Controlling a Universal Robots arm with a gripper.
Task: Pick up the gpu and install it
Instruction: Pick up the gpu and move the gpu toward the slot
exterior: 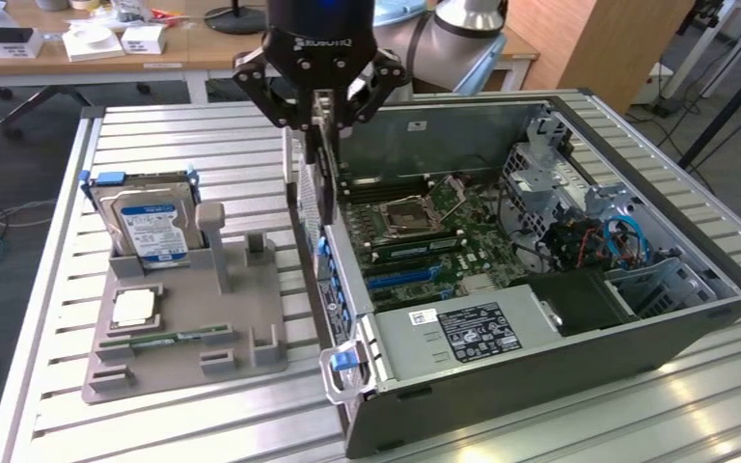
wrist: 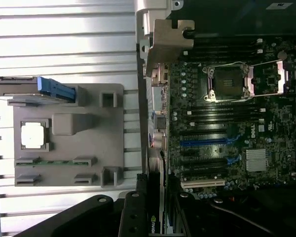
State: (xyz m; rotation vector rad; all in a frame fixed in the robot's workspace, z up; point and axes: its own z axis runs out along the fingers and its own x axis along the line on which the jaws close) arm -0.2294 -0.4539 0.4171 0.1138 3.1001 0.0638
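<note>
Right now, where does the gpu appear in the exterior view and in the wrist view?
Exterior view: the gpu hangs edge-on from the fingers, over the case edge.
Wrist view: the gpu is nearest the camera, between grey tray and motherboard.
Shared landmark: the CPU socket.

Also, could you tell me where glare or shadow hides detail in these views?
Exterior view: glare whitens the table beside the computer case. Wrist view: the table slats wash out white; the gpu in the hand sits in deep shadow.
</note>
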